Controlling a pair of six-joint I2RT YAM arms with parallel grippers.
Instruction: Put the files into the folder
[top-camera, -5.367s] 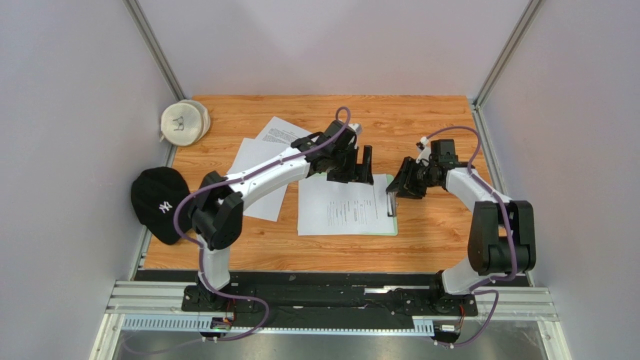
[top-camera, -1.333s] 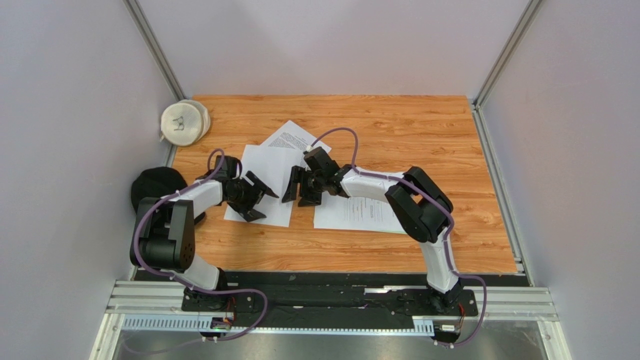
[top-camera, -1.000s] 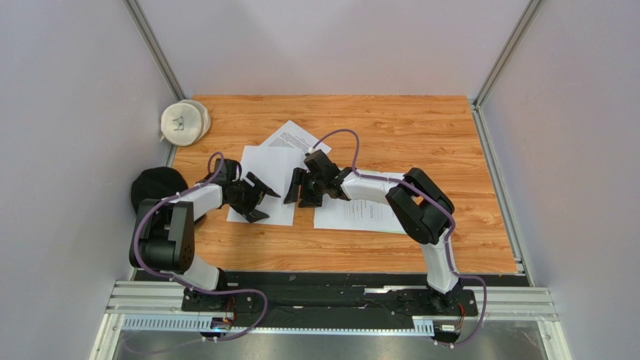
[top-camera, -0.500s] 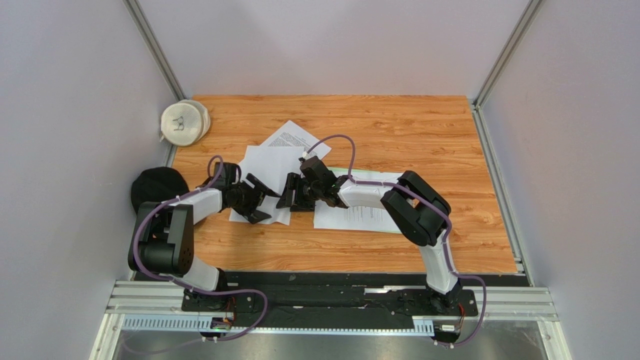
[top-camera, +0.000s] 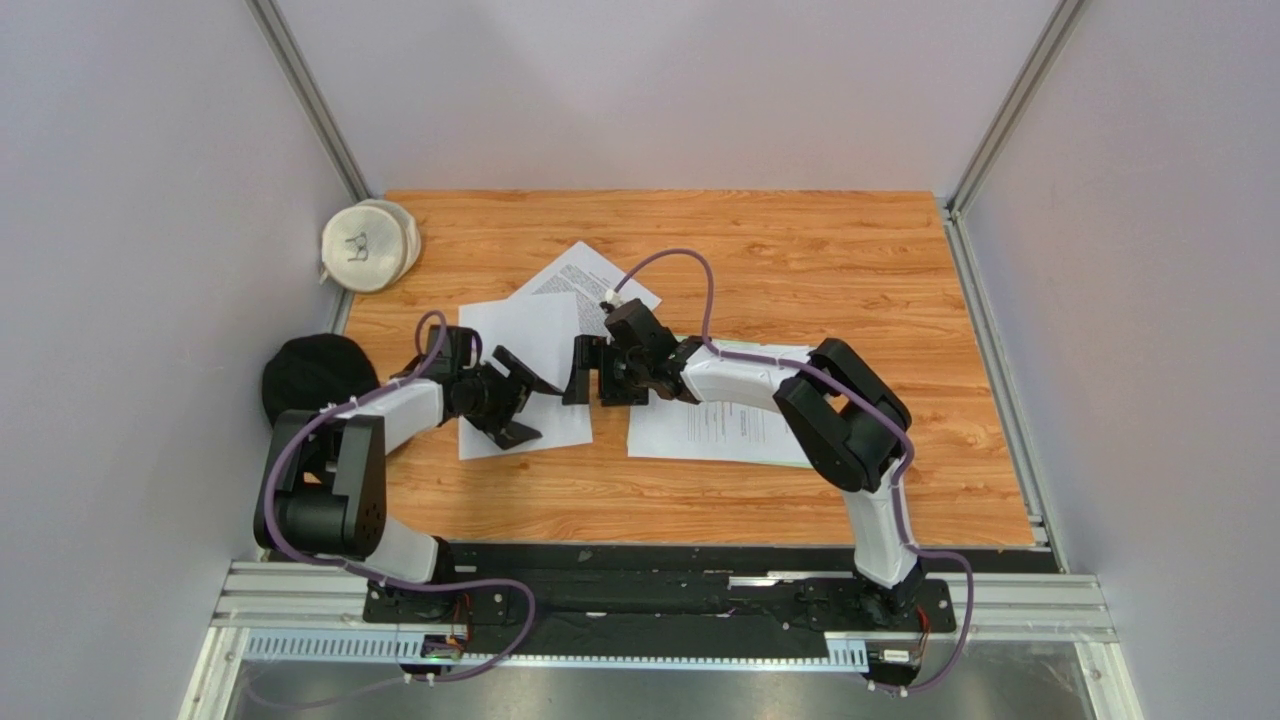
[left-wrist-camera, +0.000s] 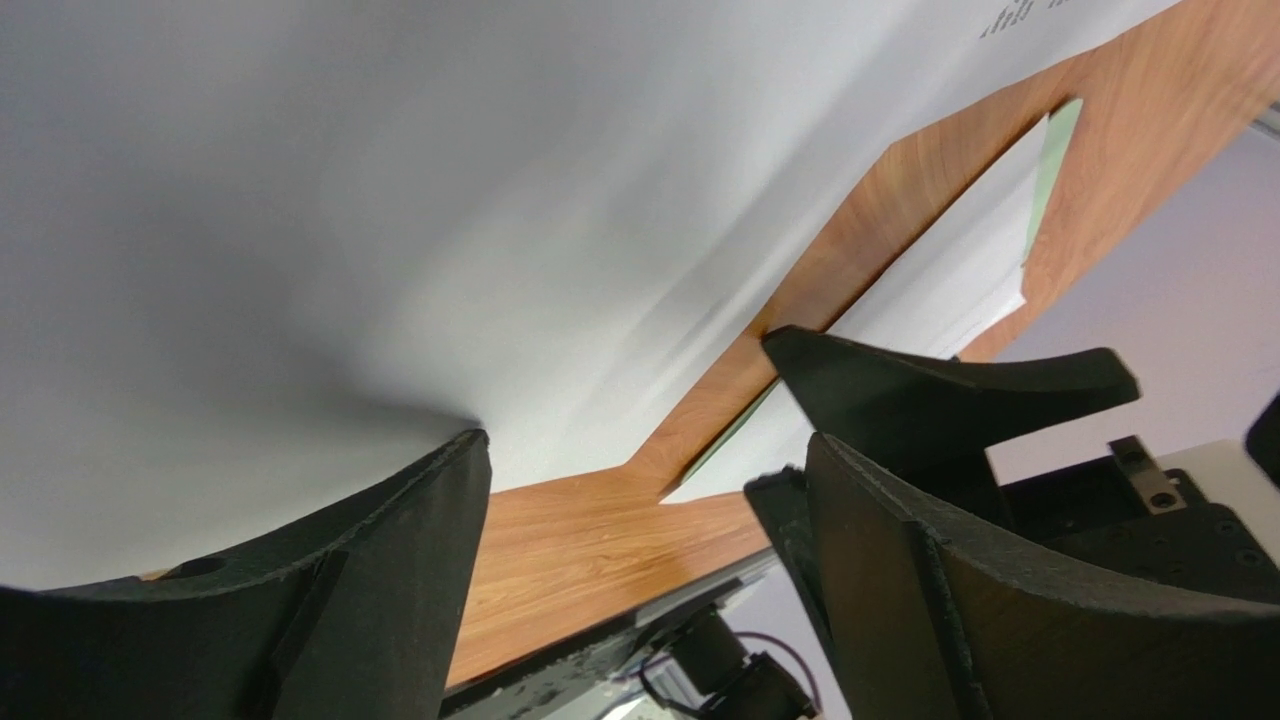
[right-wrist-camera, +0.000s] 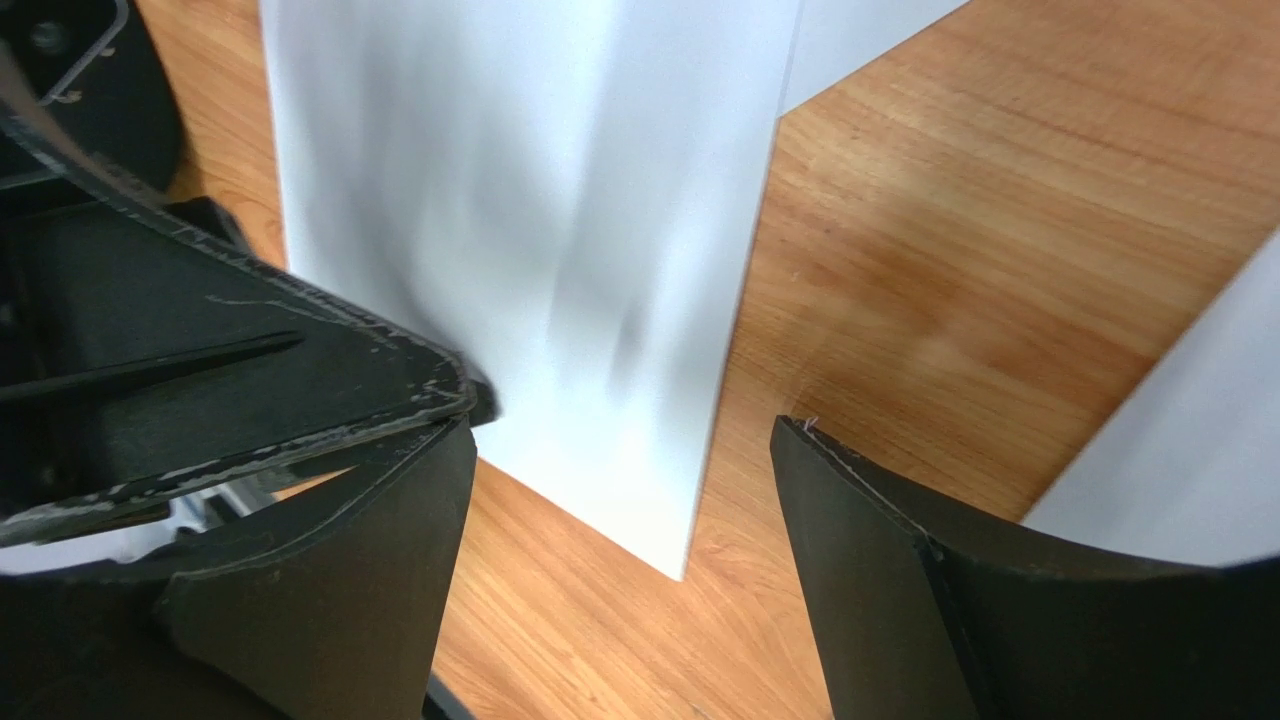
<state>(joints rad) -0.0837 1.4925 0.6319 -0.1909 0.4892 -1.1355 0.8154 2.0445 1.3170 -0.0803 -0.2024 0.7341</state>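
Cap (top-camera: 305, 375) black, left of sheets (top-camera: 519, 333); white pouch (top-camera: 368, 245) far-left corner.

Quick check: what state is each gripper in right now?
Left gripper: open, spread over the blank sheet, nothing gripped.
Right gripper: open, that sheet's edge lies between its jaws, not gripped.

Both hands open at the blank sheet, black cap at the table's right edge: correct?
No. The top view shows the black cap at the left edge of the table. The left hand and right hand are open at the blank sheet.
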